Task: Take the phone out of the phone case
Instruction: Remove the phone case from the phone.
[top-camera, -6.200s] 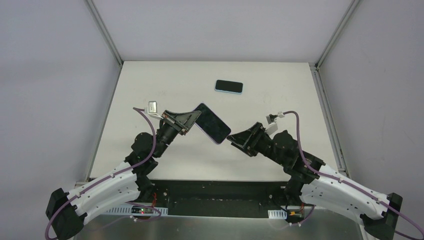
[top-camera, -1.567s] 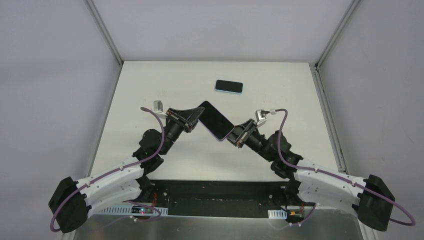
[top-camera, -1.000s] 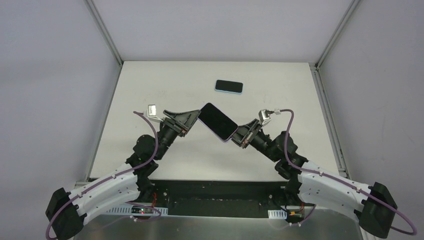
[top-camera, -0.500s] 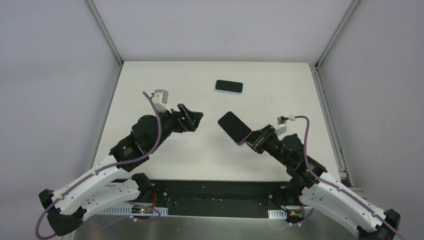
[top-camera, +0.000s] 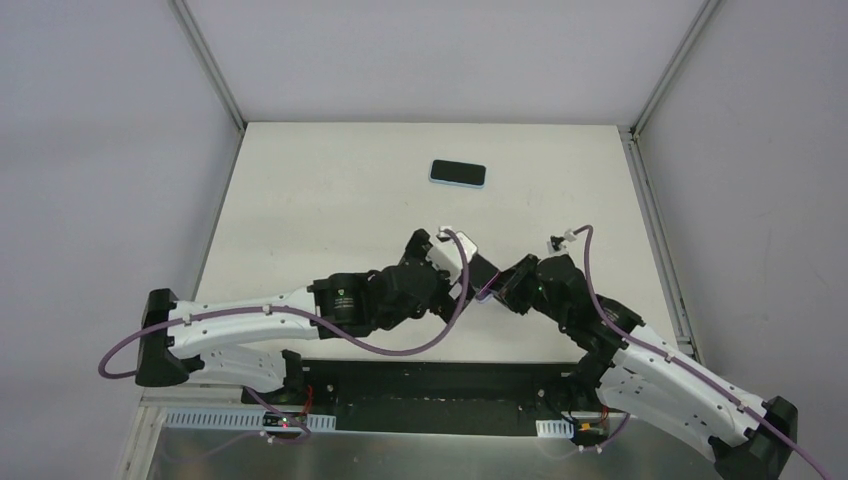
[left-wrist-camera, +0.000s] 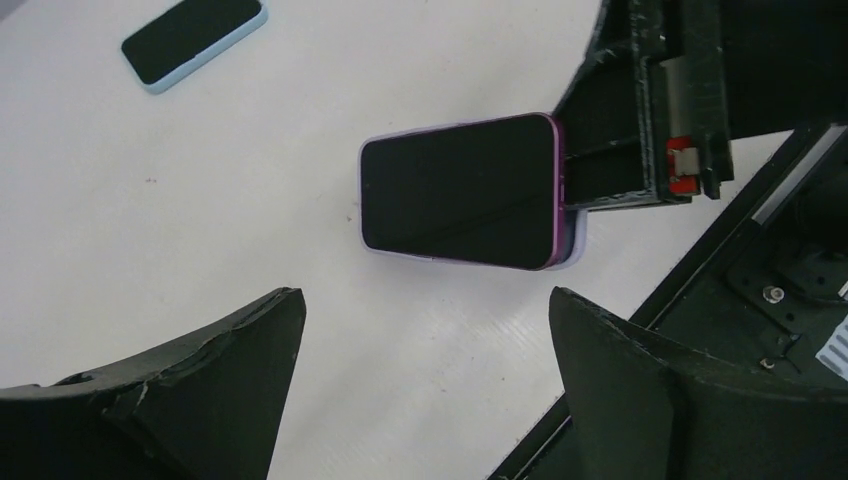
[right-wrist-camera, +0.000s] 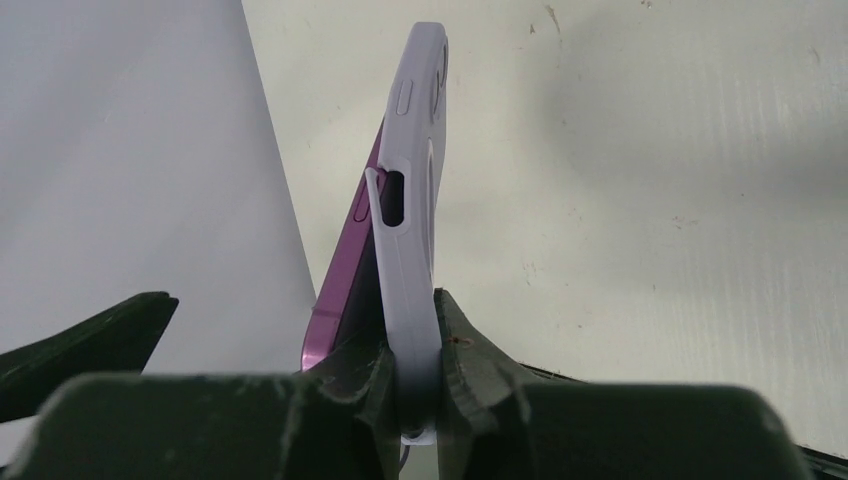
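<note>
The right gripper (right-wrist-camera: 410, 345) is pinching the near end of the lilac phone case (right-wrist-camera: 415, 150). It is holding the case near the centre of the table (top-camera: 300, 200), free end pointing toward ten o'clock, evidently to present it to the other arm. The purple phone (right-wrist-camera: 345, 290) is sitting in the case, its short end by the right gripper parting from it. The left gripper (left-wrist-camera: 425, 320), jaws spread wide, is hovering over the screen, apparently lining up a grasp. A second phone (top-camera: 458, 173) is lying at twelve o'clock.

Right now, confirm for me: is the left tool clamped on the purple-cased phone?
No, the left tool stands wide open with the phone clear of it, held only by the right tool.
</note>
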